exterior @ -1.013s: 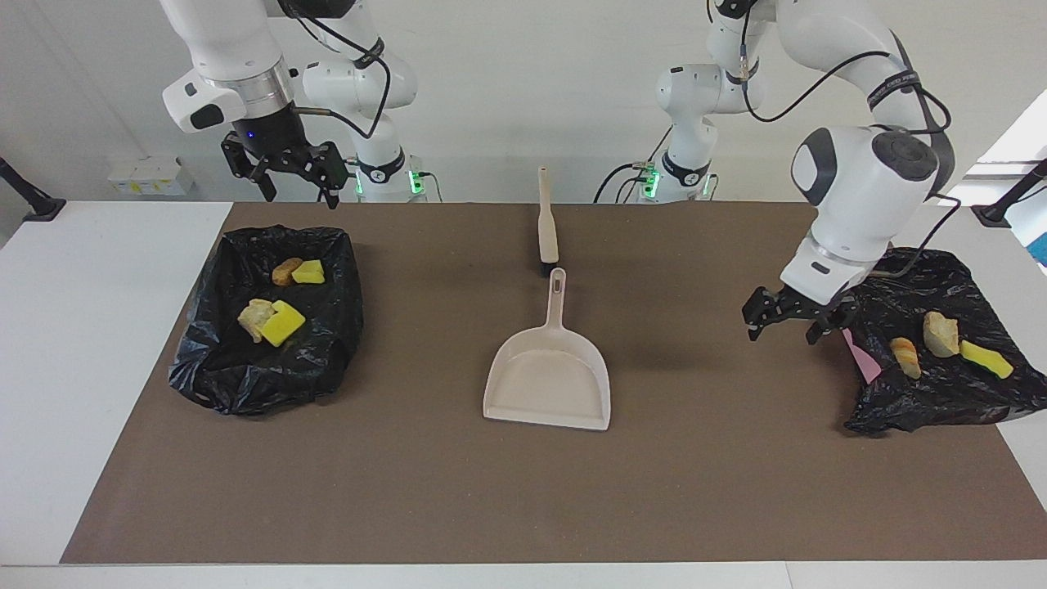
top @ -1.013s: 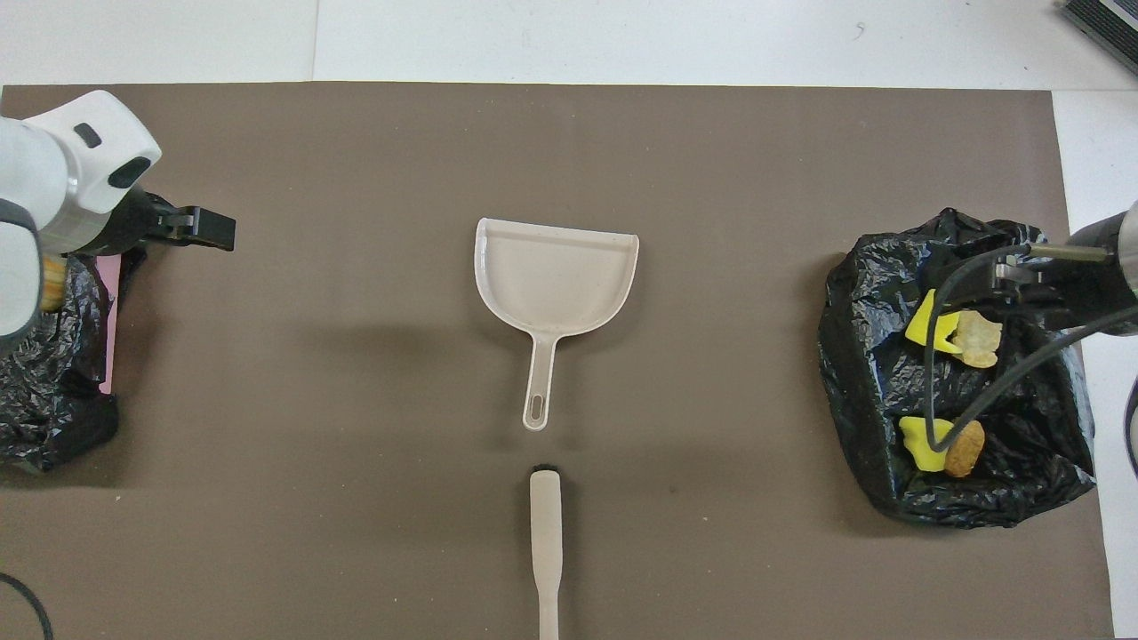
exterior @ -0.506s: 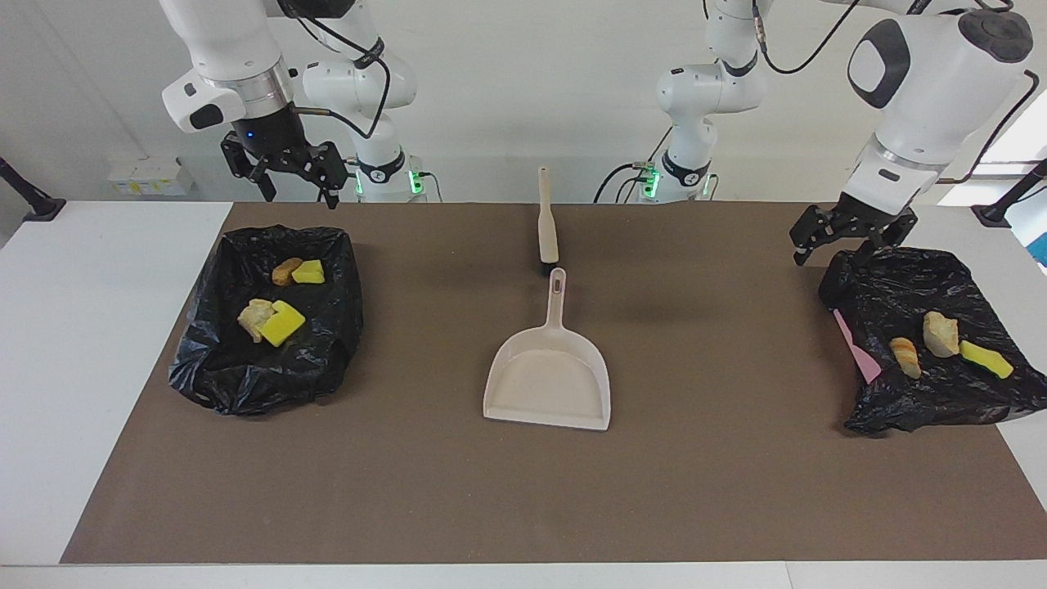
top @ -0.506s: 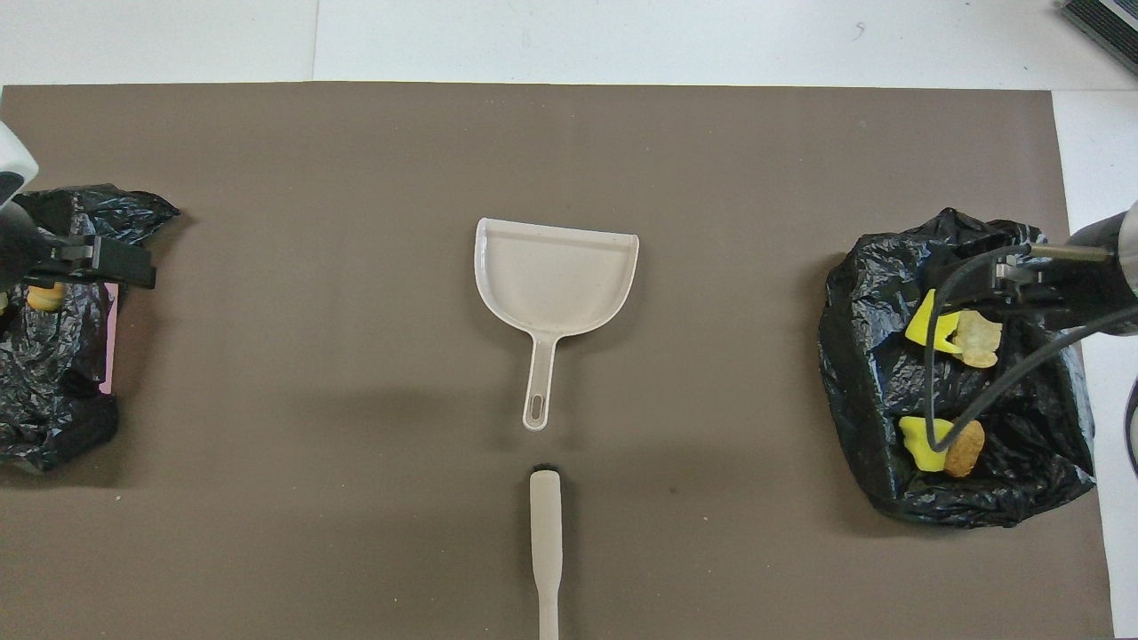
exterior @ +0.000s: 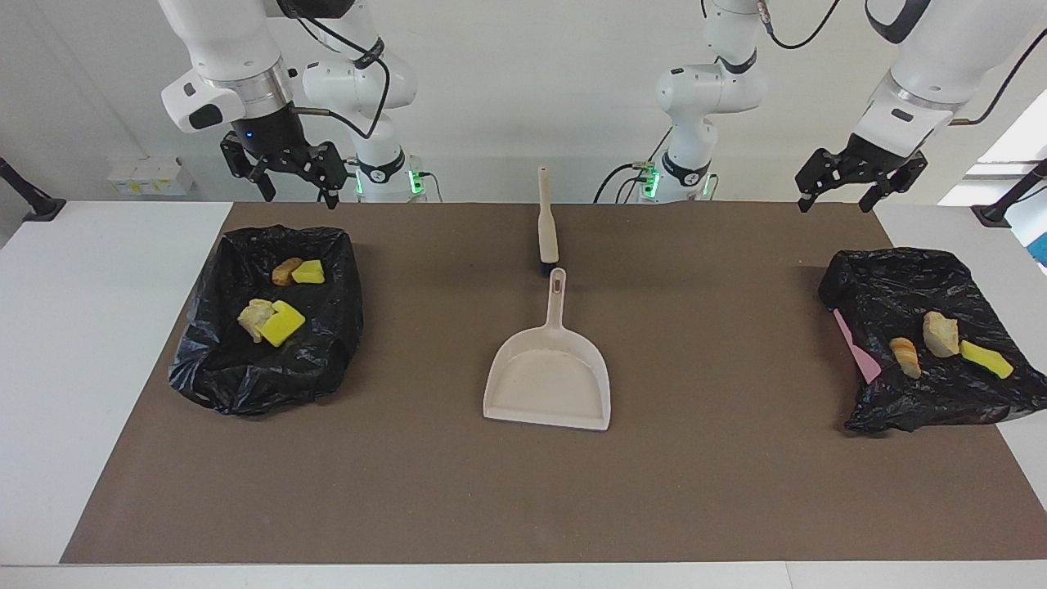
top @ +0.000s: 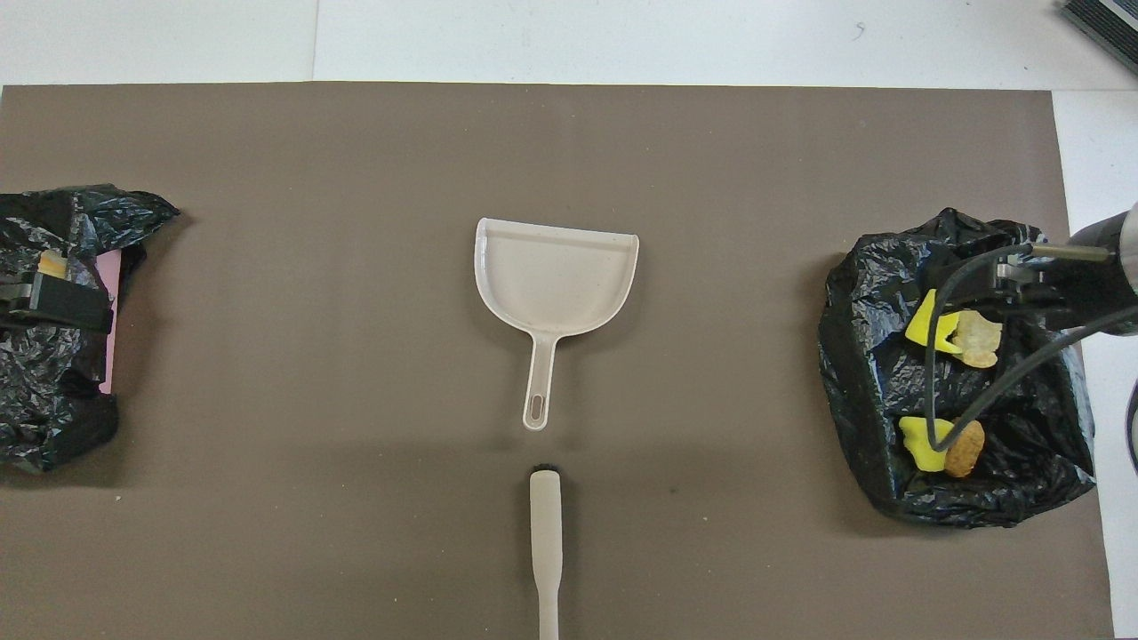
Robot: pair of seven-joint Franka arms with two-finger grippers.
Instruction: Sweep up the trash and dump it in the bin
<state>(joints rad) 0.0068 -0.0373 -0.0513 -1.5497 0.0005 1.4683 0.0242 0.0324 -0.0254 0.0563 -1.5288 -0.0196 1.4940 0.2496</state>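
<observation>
The trash lies in two black-bag bins. The bin (exterior: 327, 343) at the right arm's end holds two yellow sponge chunks (exterior: 282, 322) and two brown lumps (exterior: 286, 271). The bin (exterior: 900, 278) at the left arm's end holds two tan lumps (exterior: 941, 334) and a yellow chunk (exterior: 986, 358). The beige dustpan (exterior: 548, 384) lies empty mid-mat, with the brush (exterior: 546, 225) just nearer the robots. My right gripper (exterior: 300, 196) is open and empty, raised over its bin. My left gripper (exterior: 836, 200) is open and empty, raised over its bin.
A pink edge (exterior: 855, 352) shows under the bag at the left arm's end. In the overhead view the dustpan (top: 556, 284) and brush (top: 545, 542) lie in line, and the right arm's cable hangs over its bin (top: 862, 382).
My left gripper has risen from low beside its bin and drawn back toward the robots' edge of the mat. The right arm, dustpan, brush and trash have not moved.
</observation>
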